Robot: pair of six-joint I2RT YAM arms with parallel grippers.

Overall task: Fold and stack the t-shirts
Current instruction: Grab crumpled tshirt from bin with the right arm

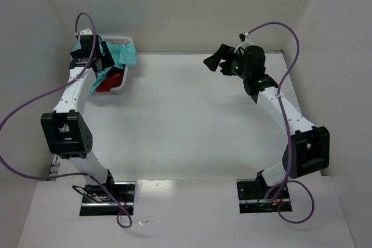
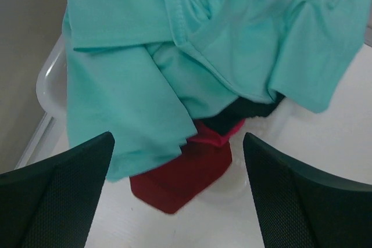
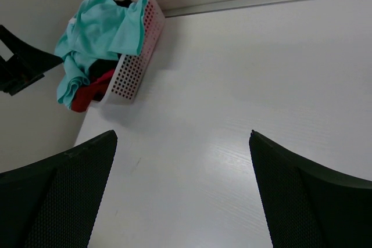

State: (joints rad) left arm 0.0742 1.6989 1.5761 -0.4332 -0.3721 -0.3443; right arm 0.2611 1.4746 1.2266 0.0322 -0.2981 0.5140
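The t-shirts lie heaped in a white lattice basket at the table's far left corner. A teal-green shirt is on top and hangs over the rim. Under it shows a bit of a black shirt, and a pink-red shirt droops over the near edge. My left gripper hovers open just above the heap, with nothing between its fingers. My right gripper is open and raised over the far middle of the table, well apart from the basket. From there the teal shirt and pink-red shirt show too.
White walls close in the table at the back and both sides. The basket sits close to the left wall. Purple cables loop off both arms. The left arm's dark wrist shows beside the basket in the right wrist view.
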